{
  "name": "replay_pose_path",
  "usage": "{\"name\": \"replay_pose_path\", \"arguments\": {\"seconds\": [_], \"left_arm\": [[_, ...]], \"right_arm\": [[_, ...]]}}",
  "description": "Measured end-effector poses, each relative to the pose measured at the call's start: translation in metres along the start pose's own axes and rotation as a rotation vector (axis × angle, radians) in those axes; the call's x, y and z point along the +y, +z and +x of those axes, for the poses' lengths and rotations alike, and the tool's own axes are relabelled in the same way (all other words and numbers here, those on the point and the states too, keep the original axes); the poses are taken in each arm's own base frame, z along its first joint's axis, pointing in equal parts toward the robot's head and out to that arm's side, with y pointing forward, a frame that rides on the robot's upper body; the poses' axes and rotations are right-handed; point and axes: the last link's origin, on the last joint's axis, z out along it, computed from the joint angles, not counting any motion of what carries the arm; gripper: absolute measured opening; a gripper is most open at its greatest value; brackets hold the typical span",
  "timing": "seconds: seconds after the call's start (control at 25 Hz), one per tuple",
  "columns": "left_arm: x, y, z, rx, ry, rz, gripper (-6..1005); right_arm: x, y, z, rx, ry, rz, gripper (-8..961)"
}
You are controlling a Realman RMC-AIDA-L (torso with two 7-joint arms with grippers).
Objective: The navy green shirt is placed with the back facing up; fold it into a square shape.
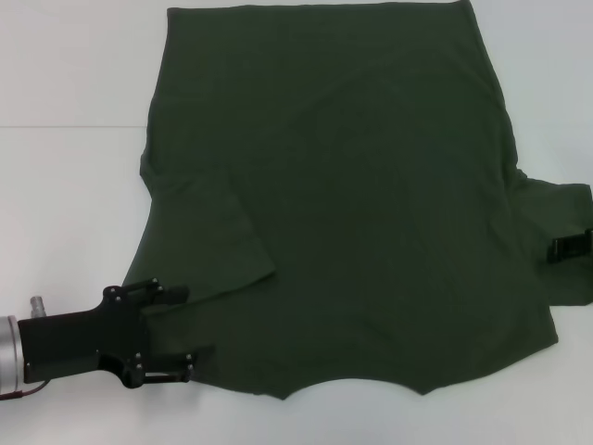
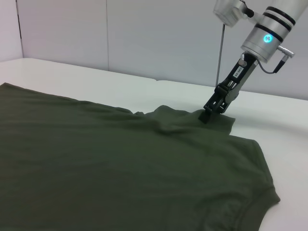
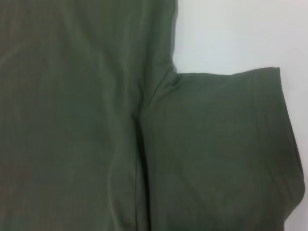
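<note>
A white table [image 1: 65, 185] fills my view, with the navy green shirt [image 1: 361, 204] spread flat across it, plain side up; its left sleeve is folded in over the body, the right sleeve lies out flat; my left gripper [image 1: 181, 334] sits at the near left shoulder edge, fingers spread around the cloth; my right gripper [image 1: 569, 247] rests on the right sleeve, and I cannot tell its finger state.

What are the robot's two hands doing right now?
Left gripper: open, at the shirt's near left edge, one finger over the cloth and one at the hem.
Right gripper: down on the right sleeve; open or shut, cannot be told.
</note>
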Motion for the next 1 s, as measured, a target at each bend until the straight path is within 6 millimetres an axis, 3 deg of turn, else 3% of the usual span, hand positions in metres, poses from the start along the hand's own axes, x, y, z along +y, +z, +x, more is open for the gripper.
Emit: {"name": "replay_pose_path", "arguments": {"seconds": [0.04,0.36,0.8,1.0], "left_arm": [[0.0,0.0,0.0,0.0,0.0,0.0,876],[-0.0004,-0.0002,0.0005,0.001,0.002,0.001,876],[-0.0012,-0.0002,0.0015,0.003,0.004,0.003,876],[-0.0016,-0.0002,0.0018,0.004,0.004,0.004,876]], "right_arm": [[-0.0003,-0.0004,-0.0002,-0.001,0.002,0.001,942],[-0.0012,-0.0006,0.0005,0.001,0.0,0.006,649],[-0.0016,-0.0019,-0.001,-0.002,-0.004,0.008,395],[-0.0009,-0.002,-0.0017,-0.003,-0.01,0.009,195]]}}
